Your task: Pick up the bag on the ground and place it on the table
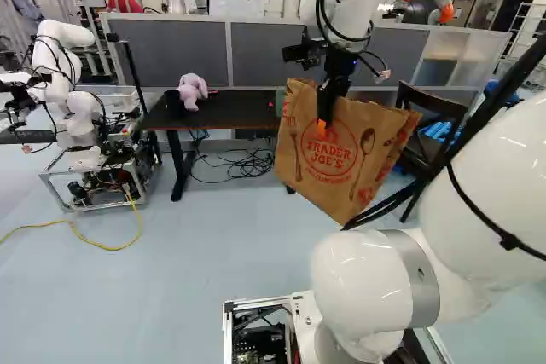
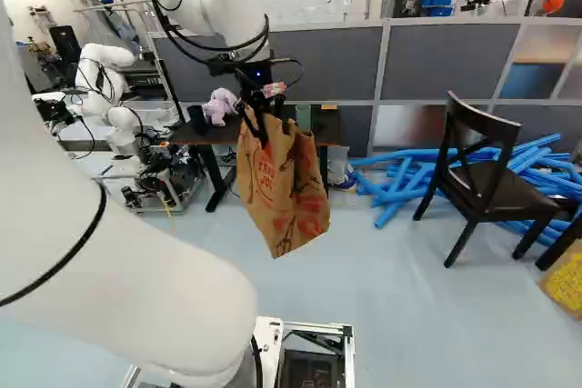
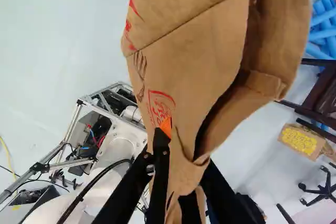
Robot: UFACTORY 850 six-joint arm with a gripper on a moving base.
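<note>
My gripper (image 1: 323,118) is shut on the upper edge of the brown paper bag (image 1: 334,155), which hangs tilted above the floor. In the right base view the gripper (image 2: 258,127) pinches the bag (image 2: 284,190) near its top. Seen from the wrist, the gripper (image 3: 185,156) has crumpled paper between its fingers, and the bag (image 3: 194,51) stretches ahead with its mouth partly open. The black table (image 1: 229,112) stands beyond the bag, whose body hides the table's right part in the left base view.
A pink plush toy (image 1: 193,89) and a black cup (image 1: 174,105) stand on the table; cables (image 1: 243,164) lie beneath. Another robot (image 1: 72,91) is at the left. A dark chair (image 2: 482,179) and blue tubes (image 2: 396,184) are at the right of the right base view.
</note>
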